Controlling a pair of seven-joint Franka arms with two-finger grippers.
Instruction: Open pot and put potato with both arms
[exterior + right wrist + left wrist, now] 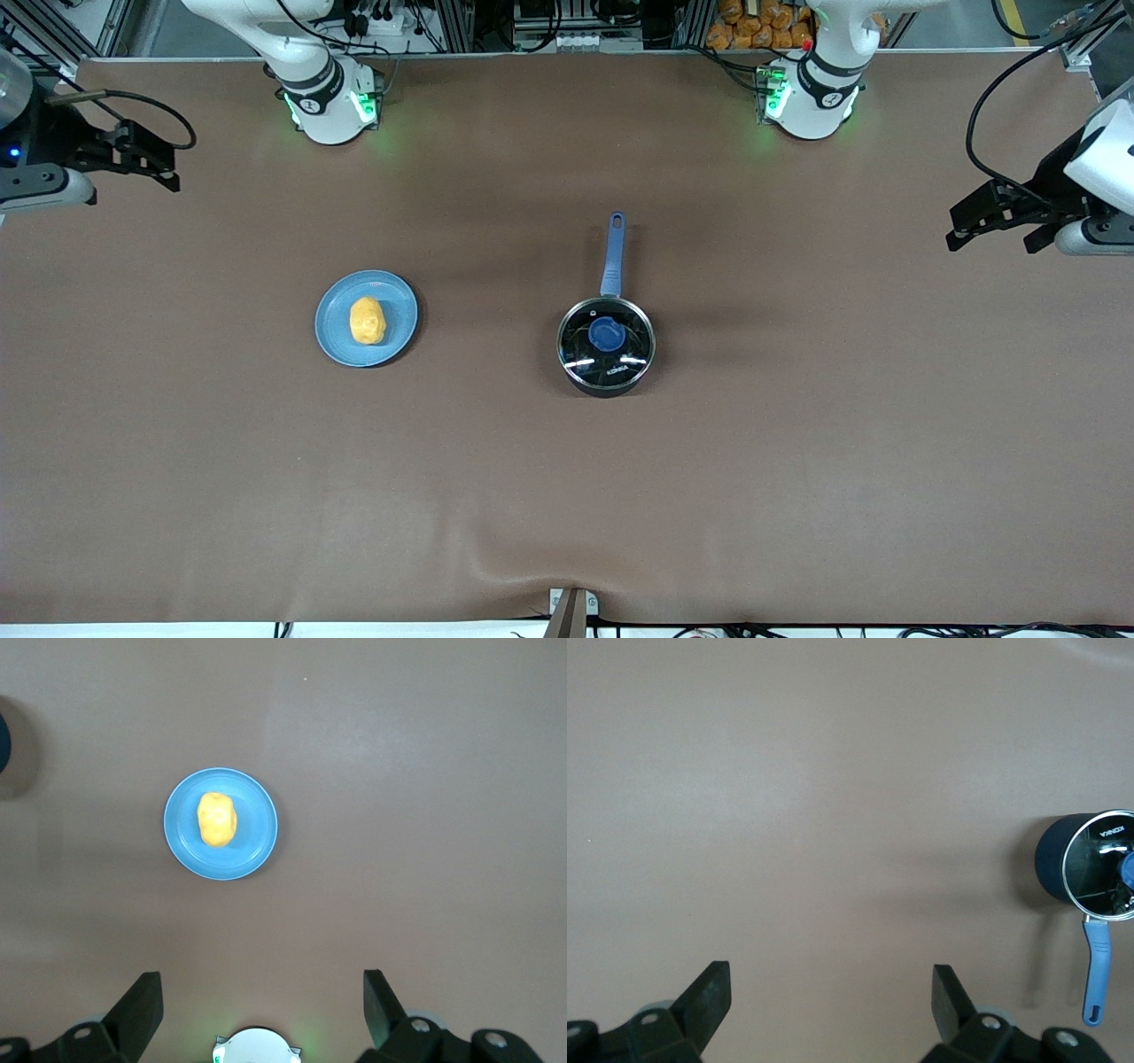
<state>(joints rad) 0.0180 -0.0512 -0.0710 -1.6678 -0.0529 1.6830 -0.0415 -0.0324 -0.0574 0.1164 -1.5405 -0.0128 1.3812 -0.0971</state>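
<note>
Nothing has been touched yet, by the look of it. The small black round saucepan with its long straight blue handle sits near the middle of the brown counter, and the round clear glass lid with the blue knob is on it, closing it. The handle's long axis runs straight from the pan toward the robots' bases. The lumpy yellow-orange potato lies in the middle of a flat light-blue plate, beside the pan toward the right arm's end of the counter, at about the same depth from the front camera.

Both arms are parked high and wide. The left pincer hangs over the counter's edge at the left arm's end, its jaws spread wide with nothing between them; from its wrist camera the saucepan shows off to one side, well apart from the fingertips. The right pincer hangs over the opposite edge, also spread wide and empty, and its wrist camera looks down on the potato on the plate.

So the split seems natural: the pan lies toward the left arm, the potato toward the right. I'd judge the lid comes first, the left pincer travelling inward over the knob and dropping straight onto it, clear of the handle.
</note>
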